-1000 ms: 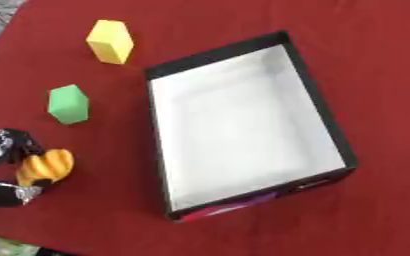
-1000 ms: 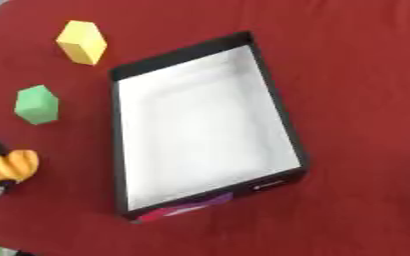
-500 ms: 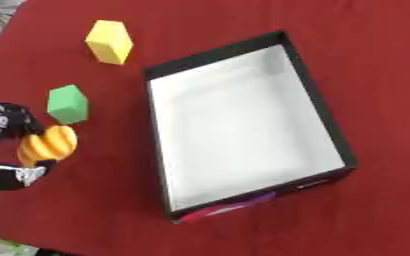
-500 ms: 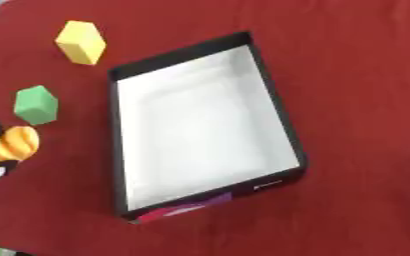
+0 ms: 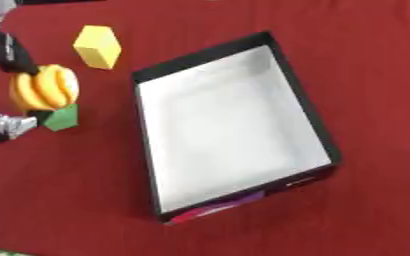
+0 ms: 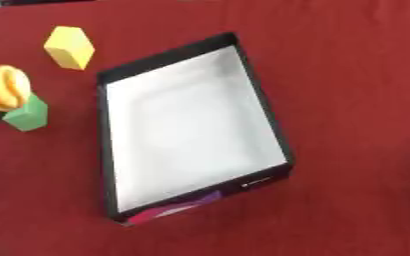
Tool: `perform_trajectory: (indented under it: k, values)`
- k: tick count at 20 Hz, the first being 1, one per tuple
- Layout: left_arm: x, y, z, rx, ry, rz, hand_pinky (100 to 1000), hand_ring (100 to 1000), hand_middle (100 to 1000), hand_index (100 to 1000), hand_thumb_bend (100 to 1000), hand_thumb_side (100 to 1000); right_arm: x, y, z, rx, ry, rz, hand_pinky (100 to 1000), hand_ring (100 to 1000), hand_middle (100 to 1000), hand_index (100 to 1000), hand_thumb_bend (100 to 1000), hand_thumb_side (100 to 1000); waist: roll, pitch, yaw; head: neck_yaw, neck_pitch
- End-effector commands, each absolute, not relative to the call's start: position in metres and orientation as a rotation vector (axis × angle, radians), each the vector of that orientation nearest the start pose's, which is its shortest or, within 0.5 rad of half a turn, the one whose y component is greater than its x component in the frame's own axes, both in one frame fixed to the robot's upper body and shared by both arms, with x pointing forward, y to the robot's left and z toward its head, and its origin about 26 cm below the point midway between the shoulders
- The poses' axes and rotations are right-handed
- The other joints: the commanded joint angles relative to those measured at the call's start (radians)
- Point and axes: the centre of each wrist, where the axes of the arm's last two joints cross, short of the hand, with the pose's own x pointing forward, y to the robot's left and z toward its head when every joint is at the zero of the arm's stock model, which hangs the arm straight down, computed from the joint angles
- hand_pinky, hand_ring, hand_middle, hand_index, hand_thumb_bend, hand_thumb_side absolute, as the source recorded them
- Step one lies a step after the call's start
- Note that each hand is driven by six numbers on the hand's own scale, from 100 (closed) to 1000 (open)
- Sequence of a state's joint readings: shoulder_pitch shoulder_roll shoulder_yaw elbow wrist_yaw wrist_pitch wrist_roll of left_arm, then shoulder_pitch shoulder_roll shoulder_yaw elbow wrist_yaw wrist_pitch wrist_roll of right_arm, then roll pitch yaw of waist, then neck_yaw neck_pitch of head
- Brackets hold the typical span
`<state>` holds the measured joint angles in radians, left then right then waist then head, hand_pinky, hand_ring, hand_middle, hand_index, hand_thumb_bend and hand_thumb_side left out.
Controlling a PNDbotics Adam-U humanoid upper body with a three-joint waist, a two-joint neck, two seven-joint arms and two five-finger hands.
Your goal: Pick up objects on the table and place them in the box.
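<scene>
Gripping an orange-and-yellow ridged object at the left edge of the frame, the robot's left hand closes black fingers above it and a silver-tipped thumb below. The held piece hangs over a green block, covering its upper part in both views. A yellow block stands in the upper left of the frame, apart from the others. An open black box with a white interior lies askew across the centre, nothing inside it, a pink and purple panel on its near end. Everything rests on a deep red cloth that fills nearly the whole picture, smooth and unpatterned. Little of the room shows: a grey patch in the upper left corner. The right hand appears in neither view.
</scene>
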<state>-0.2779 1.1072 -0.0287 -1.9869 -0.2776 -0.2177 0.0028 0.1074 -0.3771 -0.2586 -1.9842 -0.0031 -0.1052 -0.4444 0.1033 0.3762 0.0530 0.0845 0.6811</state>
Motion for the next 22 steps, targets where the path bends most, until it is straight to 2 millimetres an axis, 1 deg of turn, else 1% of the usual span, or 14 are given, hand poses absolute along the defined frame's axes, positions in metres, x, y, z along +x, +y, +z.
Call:
perform_trajectory:
  k: [1, 3, 6, 8, 10, 13, 16, 20, 22]
  values:
    - [0.281, 0.326, 0.32, -1.077, 2.675, 1.874, 529, 521, 523, 559, 361, 100, 0.232, -0.373, 0.132, -0.816, -2.069, -0.197, 967, 1000, 708, 808, 100, 474, 0.012, -0.041, -0.006, -0.003, -0.016]
    - [0.284, 0.31, 0.333, -0.977, 2.648, 1.875, 530, 522, 523, 560, 374, 100, 0.232, -0.374, 0.133, -0.814, -2.074, -0.211, 967, 1000, 709, 809, 100, 478, 0.015, -0.043, -0.012, -0.002, -0.018]
    - [0.287, 0.286, 0.345, -0.871, 2.575, 1.918, 539, 525, 526, 566, 391, 100, 0.232, -0.375, 0.135, -0.812, -2.081, -0.235, 968, 1000, 713, 811, 100, 485, 0.017, -0.046, -0.02, -0.003, -0.019]
    - [0.289, 0.27, 0.351, -0.826, 2.526, 1.949, 540, 525, 526, 566, 403, 100, 0.232, -0.376, 0.136, -0.813, -2.084, -0.253, 969, 1000, 714, 812, 100, 487, 0.019, -0.047, -0.023, -0.004, -0.018]
    - [0.29, 0.256, 0.355, -0.802, 2.498, 1.97, 540, 525, 526, 566, 393, 100, 0.231, -0.378, 0.136, -0.813, -2.087, -0.265, 969, 1000, 715, 812, 100, 490, 0.02, -0.048, -0.025, -0.004, -0.017]
    - [0.292, 0.235, 0.353, -0.772, 2.451, 2.053, 543, 526, 527, 568, 384, 100, 0.232, -0.379, 0.138, -0.811, -2.091, -0.284, 969, 1000, 714, 812, 100, 494, 0.021, -0.048, -0.031, -0.003, -0.018]
    - [0.293, 0.22, 0.348, -0.756, 2.39, 2.147, 546, 528, 529, 572, 383, 100, 0.231, -0.381, 0.14, -0.814, -2.096, -0.304, 969, 1000, 714, 812, 100, 495, 0.022, -0.049, -0.037, -0.004, -0.019]
    - [0.299, 0.203, 0.331, -0.742, 2.29, 2.313, 556, 532, 535, 581, 368, 100, 0.232, -0.383, 0.143, -0.81, -2.109, -0.317, 969, 1000, 714, 812, 100, 496, 0.024, -0.05, -0.045, 0.001, -0.021]
    - [0.305, 0.198, 0.323, -0.736, 2.241, 2.379, 563, 535, 538, 584, 385, 100, 0.232, -0.384, 0.144, -0.806, -2.114, -0.321, 969, 1000, 713, 812, 100, 496, 0.024, -0.05, -0.049, 0.001, -0.022]
